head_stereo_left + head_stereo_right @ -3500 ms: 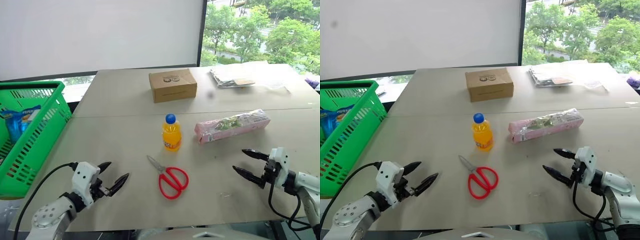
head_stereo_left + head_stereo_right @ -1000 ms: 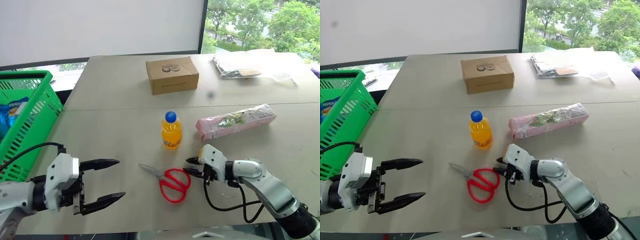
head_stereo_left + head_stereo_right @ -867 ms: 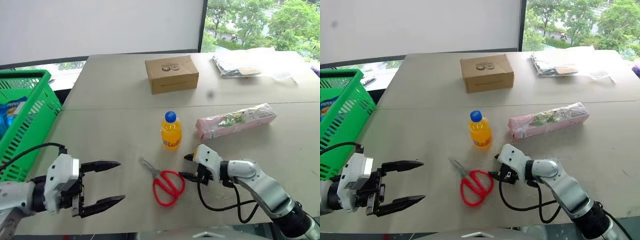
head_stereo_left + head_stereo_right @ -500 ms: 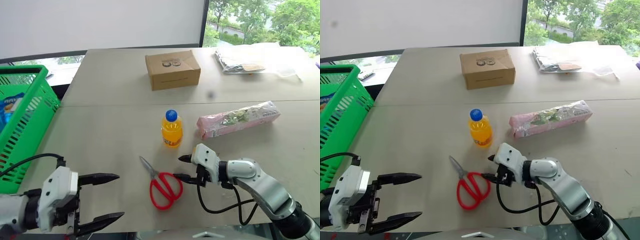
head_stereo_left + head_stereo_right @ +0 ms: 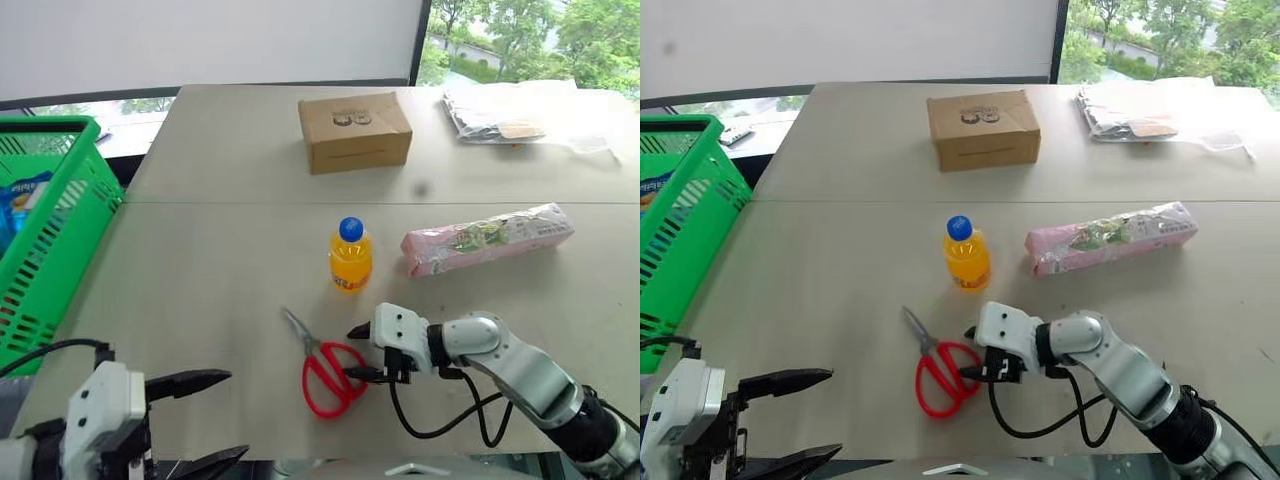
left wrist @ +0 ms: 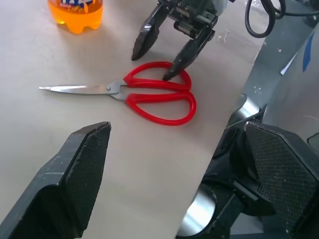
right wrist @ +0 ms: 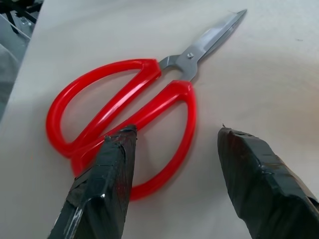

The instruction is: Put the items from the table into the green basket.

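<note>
The red-handled scissors (image 5: 326,374) lie flat on the table (image 5: 200,270), blades pointing away and left. My right gripper (image 5: 353,352) is open at their handles. In the right wrist view one fingertip (image 7: 122,137) rests on the near handle loop of the scissors (image 7: 124,107); the other finger (image 7: 249,169) stands outside it. The orange bottle (image 5: 350,256) stands upright just beyond. The pink packet (image 5: 487,239) lies to its right. My left gripper (image 5: 212,420) hangs open and empty at the table's near edge. The green basket (image 5: 45,265) is at the far left.
A cardboard box (image 5: 354,131) sits on the far half of the table, and a clear plastic bag (image 5: 505,106) lies at the far right. Blue packets lie inside the basket. The left wrist view shows the right gripper (image 6: 152,64) over the scissors (image 6: 149,92).
The right gripper has nudged the scissors a little left and turned them, and its fingers have closed partway. My left gripper has drawn back toward me, still open. The view has tilted.
</note>
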Robot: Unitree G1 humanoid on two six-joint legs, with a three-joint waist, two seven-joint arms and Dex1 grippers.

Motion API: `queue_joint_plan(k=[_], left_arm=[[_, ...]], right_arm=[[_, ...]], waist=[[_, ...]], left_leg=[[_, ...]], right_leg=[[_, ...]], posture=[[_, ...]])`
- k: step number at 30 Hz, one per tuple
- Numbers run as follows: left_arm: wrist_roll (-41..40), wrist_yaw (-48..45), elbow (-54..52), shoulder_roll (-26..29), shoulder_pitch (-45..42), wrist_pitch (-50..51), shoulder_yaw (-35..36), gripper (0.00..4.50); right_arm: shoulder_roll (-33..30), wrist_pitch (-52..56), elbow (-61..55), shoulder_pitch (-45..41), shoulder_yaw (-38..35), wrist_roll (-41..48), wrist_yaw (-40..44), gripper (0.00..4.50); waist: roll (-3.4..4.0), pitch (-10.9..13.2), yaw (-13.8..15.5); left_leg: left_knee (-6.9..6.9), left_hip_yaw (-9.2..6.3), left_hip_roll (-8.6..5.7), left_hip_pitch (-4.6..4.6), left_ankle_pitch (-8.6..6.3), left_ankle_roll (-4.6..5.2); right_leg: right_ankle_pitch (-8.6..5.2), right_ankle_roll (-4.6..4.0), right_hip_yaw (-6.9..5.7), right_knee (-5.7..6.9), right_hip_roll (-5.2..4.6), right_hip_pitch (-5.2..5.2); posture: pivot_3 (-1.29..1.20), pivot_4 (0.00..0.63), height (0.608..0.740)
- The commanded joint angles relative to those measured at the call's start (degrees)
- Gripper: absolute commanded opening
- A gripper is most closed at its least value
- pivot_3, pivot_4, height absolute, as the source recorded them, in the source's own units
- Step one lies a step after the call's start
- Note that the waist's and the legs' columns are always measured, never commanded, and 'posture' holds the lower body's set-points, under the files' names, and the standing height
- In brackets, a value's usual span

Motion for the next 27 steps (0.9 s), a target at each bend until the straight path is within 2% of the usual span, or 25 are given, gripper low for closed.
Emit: queue_joint_plan(k=[1,2,4,7,17,27], left_arm=[[0.35,-0.07,-1.6,-1.13,2.22,-1.62,1.56,4.5],[0.5,-0.01,-1.68,-1.31,2.52,-1.87,1.48,4.5],[0.43,0.56,-1.82,-1.55,2.59,-2.05,1.27,4.5],[0.3,1.25,-1.74,-1.55,2.23,-2.16,0.86,4.5],[0.43,2.16,0.34,0.94,-1.05,-1.93,-0.94,4.5],[-3.22,3.04,3.05,4.14,-5.52,0.86,-1.45,4.5]], right_arm=[[-0.05,3.53,0.85,-0.77,2.52,-3.46,-2.23,2.46],[-0.3,3.61,0.7,-1.21,3.13,-4.26,-2.3,2.26],[-0.61,3.63,0.43,-1.79,3.91,-5.47,-2.57,1.54],[-0.64,4.32,-0.09,-2.14,4.4,-5.88,-2.96,0.09],[0.22,3.44,-0.66,-0.5,2.27,-5.76,-4.69,0.04],[7.04,-4.09,-0.93,1.92,-7.23,0.62,-5.91,0.04]], waist=[[0.0,0.0,0.47],[0.01,0.01,0.61],[0.08,0.05,0.82],[0.11,0.09,1.17],[0.06,0.11,1.2],[0.05,0.15,0.66]], left_leg=[[0.0,0.0,0.01,0.03,0.0,-0.01],[0.0,-0.01,0.02,0.04,0.0,-0.04],[0.0,-0.01,0.05,0.06,-0.05,-0.24],[0.0,0.0,0.06,0.05,-0.05,-0.31],[0.0,-0.02,0.08,0.06,-0.03,-0.3],[0.0,-0.03,0.1,-0.03,0.05,-0.23]], right_leg=[[-0.03,0.03,-0.01,0.01,0.0,0.01],[-0.05,0.05,-0.02,0.02,0.0,0.01],[-0.07,0.08,-0.03,0.07,0.01,0.01],[-0.08,0.1,-0.07,0.04,0.0,0.01],[-0.08,0.1,-0.13,0.03,0.0,0.01],[-0.06,0.11,-0.18,0.05,0.0,-0.05]], posture=[[0.25,0.196,0.74],[0.25,0.196,0.74],[0.25,0.194,0.74],[0.25,0.194,0.74],[0.22,0.192,0.74],[0.17,0.17,0.74]])
